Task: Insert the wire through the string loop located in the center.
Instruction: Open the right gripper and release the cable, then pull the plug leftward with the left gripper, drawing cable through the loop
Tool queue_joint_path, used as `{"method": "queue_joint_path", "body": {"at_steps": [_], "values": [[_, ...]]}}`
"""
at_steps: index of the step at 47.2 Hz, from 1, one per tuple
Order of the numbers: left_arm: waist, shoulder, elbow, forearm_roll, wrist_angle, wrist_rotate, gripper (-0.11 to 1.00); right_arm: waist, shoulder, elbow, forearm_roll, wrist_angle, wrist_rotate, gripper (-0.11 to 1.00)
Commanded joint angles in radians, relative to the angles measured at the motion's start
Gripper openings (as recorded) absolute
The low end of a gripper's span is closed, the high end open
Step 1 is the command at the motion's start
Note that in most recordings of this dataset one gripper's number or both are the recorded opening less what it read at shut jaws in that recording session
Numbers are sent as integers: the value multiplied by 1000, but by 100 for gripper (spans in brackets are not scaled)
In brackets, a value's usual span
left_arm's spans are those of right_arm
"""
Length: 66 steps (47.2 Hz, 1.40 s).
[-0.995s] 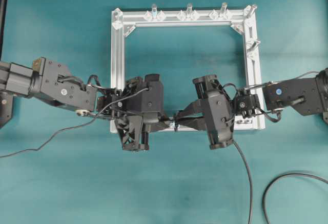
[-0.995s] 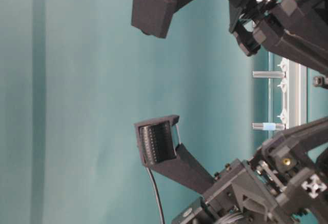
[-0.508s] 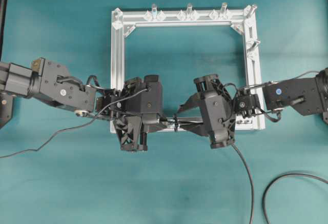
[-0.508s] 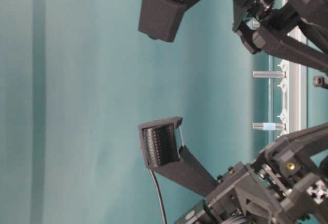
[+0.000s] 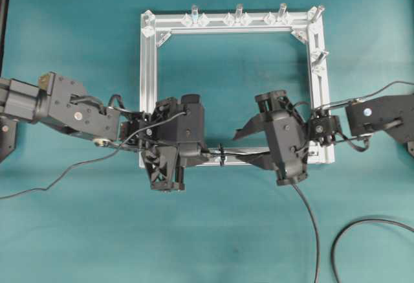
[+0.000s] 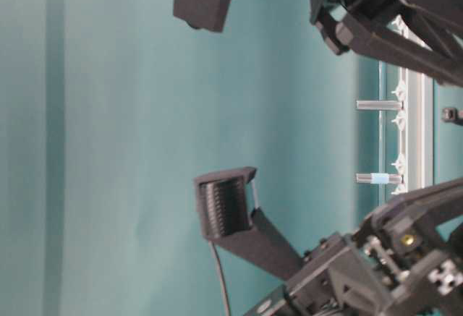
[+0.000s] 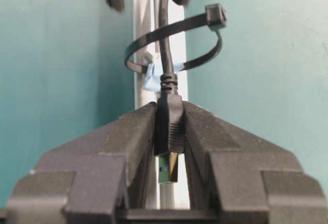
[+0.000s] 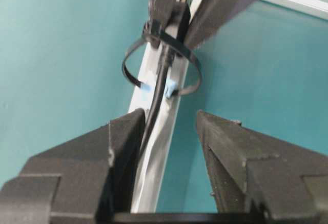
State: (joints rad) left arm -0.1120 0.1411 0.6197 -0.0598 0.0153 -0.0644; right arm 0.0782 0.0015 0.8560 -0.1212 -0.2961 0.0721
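At the frame's near bar, my left end effector (image 7: 169,131) clamped the wire (image 7: 165,55) by its plug, cable already through the string loop (image 7: 174,39). My right end effector (image 8: 166,131) stood open, empty. Next: pull cable through.

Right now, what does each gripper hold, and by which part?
Left gripper holds the wire by its plug body. Right gripper is open, holding nothing.

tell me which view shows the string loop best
The left wrist view: the string loop is in the upper middle of the frame, the wire running through it. The right wrist view shows it smaller and blurrier, the overhead only a speck on the frame bar, the table-level view not at all.
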Motion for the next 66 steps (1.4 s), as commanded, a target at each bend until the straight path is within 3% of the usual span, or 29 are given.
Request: {"method": "queue_joint_path", "body": {"at_steps": [1, 25, 66], "values": [[5, -60, 6, 2, 5, 3, 19, 0, -46, 5, -2, 12, 2, 49], [9, -199, 124, 2, 48, -2, 13, 0, -127, 69, -2, 21, 3, 49], [8, -385, 275, -2, 138, -46, 13, 0, -135, 77, -2, 25, 3, 49]]}}
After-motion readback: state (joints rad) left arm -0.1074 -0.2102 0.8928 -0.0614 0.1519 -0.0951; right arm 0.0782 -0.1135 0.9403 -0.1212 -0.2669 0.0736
